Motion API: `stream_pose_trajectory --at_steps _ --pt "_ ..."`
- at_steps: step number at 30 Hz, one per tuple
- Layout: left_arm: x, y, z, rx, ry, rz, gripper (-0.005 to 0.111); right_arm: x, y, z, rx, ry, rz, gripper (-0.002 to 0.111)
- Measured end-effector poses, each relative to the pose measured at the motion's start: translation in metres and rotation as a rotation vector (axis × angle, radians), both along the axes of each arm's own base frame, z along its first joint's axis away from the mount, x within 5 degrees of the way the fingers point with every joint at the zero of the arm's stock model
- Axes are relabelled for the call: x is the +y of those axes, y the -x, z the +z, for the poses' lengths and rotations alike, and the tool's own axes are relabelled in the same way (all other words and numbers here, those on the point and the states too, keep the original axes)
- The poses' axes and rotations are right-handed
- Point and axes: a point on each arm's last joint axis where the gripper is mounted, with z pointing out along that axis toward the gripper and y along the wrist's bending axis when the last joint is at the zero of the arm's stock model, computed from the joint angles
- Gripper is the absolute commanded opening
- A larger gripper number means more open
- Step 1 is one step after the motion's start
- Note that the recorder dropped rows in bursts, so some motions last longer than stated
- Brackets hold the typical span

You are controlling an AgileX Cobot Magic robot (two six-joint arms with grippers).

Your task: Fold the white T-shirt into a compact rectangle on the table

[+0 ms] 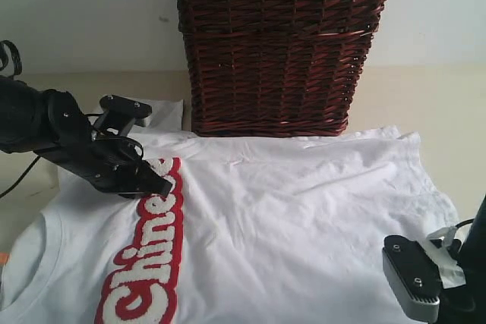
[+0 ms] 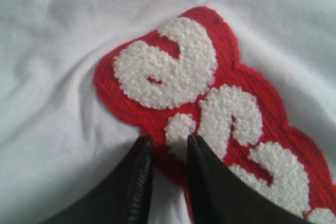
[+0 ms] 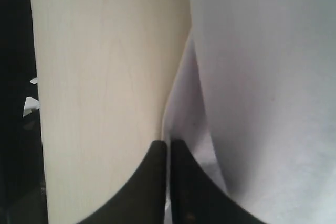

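Observation:
The white T-shirt lies spread across the table, its red-outlined "Chinese" lettering running toward the front left. My left gripper rests on the far end of that lettering. Its jaws stand narrowly apart with red and white cloth lying flat beneath them, creases running in toward it. At the front right, my right gripper is shut on a thin edge of the white T-shirt beside bare table. Only the right arm's wrist housing shows in the exterior view.
A tall dark brown wicker basket stands at the back, touching the shirt's far edge. An orange tag shows at the collar, front left. The table's edge runs close to the right gripper, with darkness beyond it.

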Motion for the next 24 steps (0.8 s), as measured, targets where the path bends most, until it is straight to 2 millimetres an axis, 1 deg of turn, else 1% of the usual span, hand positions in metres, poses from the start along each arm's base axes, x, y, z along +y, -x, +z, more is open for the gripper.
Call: stream_pose_trajectory --at_steps 4,9,12,16,17,19,22,24 --pt "0.0 -0.001 0.0 -0.009 0.0 0.003 0.025 -0.007 0.004 0.0 0.034 0.047 0.092 0.0" --pt "0.0 -0.001 0.0 -0.014 0.0 0.004 0.025 -0.022 0.011 0.006 0.09 0.162 0.209 0.0" --pt "0.0 -0.002 0.0 -0.018 0.0 0.005 0.025 -0.027 0.013 0.013 0.091 0.21 0.24 0.0" --pt "0.0 -0.002 -0.001 -0.02 0.0 0.006 0.025 -0.029 0.014 0.022 0.063 0.223 0.241 0.001" --pt "0.0 -0.002 -0.001 -0.02 0.0 0.006 0.025 -0.029 0.014 0.023 0.053 0.224 0.236 0.003" --pt "0.0 -0.002 0.0 -0.025 0.0 0.007 0.025 -0.029 0.013 0.024 0.033 0.234 0.219 0.013" --pt "0.0 -0.003 -0.001 -0.034 0.0 0.008 0.025 -0.03 0.011 0.023 0.009 0.259 0.207 0.035" --pt "0.0 -0.004 -0.002 -0.039 -0.001 0.008 0.025 -0.03 0.011 0.023 0.008 0.262 0.2 0.052"
